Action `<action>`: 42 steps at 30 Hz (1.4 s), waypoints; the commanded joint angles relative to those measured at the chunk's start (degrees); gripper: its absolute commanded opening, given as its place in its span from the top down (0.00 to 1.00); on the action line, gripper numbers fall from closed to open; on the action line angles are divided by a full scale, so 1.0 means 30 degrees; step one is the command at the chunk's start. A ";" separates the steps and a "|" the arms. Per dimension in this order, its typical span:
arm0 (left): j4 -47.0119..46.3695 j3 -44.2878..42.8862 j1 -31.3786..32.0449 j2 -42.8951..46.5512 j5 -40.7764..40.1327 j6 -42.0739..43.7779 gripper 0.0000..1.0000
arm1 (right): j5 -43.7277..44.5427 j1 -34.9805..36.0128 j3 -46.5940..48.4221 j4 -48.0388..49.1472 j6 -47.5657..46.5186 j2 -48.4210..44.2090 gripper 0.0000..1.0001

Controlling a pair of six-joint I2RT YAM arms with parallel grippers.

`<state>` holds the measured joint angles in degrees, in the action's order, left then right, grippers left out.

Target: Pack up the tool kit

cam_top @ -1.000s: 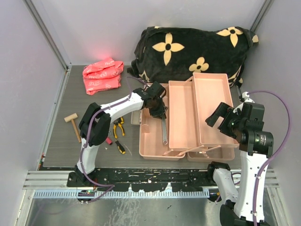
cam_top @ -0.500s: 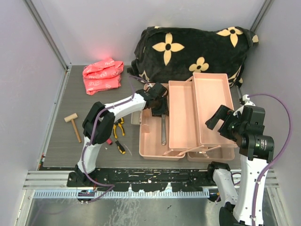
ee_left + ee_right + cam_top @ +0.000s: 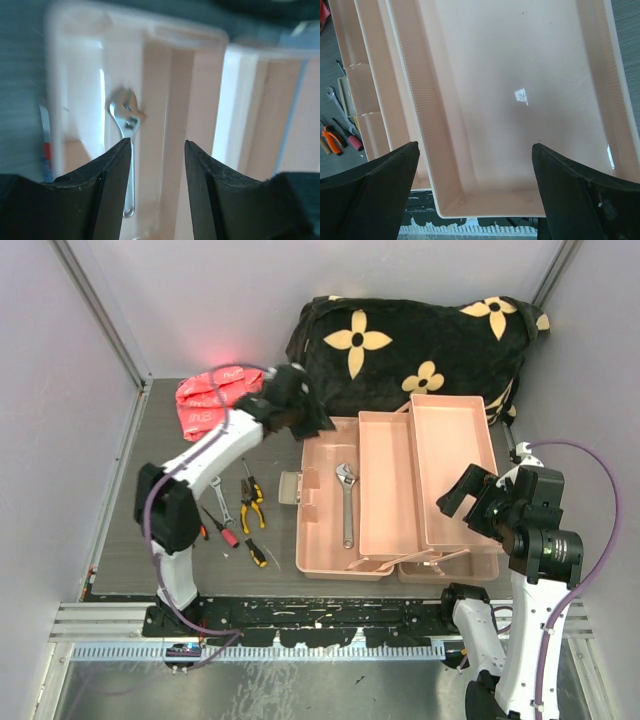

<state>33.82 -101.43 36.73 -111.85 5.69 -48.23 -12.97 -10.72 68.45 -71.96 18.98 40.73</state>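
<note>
The toolbox (image 3: 316,552) stands open on the desk (image 3: 150,455), near the front edge and between the two arms. Its two upper trays, the inner tray (image 3: 385,490) and the outer tray (image 3: 455,455), are spread to the right and hold nothing I can see. One silver wrench (image 3: 346,502) lies in the bottom compartment. The left hand (image 3: 157,150) has moved up and back from that compartment with its fingers apart and nothing between them. The right hand (image 3: 475,147) is spread fully wide over the outer tray and is also empty. I judge that the step in hand is to fetch the next tool from the desk on the left of the box. I count four tools there: one second wrench (image 3: 221,498), one pair of orange pliers (image 3: 254,508), one red-handled screwdriver (image 3: 221,530) and one small yellow-handled tool (image 3: 256,553), whose kind I cannot tell. To do it well, the left hand should come down straight over one tool only, with its fingers across the handle. The tools lie near to each other, so a wide grip could catch a neighbour. The outermost tool is the safest to take first.
</note>
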 commanded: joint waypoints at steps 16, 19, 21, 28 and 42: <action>0.6285 0.7197 -0.9255 0.5911 -0.2890 0.4612 0.50 | -0.0334 0.0045 -0.0163 0.1452 0.0063 0.0224 0.00; 0.5764 0.7441 -0.9263 0.5446 -0.3817 0.5366 0.49 | -0.0330 0.0038 -0.0183 0.1322 0.0016 0.0122 0.00; 0.5711 0.7270 -0.9319 0.4833 -0.4365 0.5744 0.49 | -0.0307 0.0045 -0.0184 0.1215 -0.0014 0.0065 0.00; 0.5848 0.6929 -0.9628 0.2964 -0.5048 0.6231 0.48 | -0.0168 0.0050 -0.0085 0.1107 0.0000 0.0017 0.00; 0.4832 0.8799 -1.0836 0.1104 -0.4123 0.6290 0.51 | -0.0173 0.0039 0.0324 0.1155 0.0059 0.0491 0.00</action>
<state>50.48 -76.34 4.40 -108.12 -7.64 -30.30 -13.32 -10.72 67.85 -70.35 19.27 41.30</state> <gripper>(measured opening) 0.496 0.996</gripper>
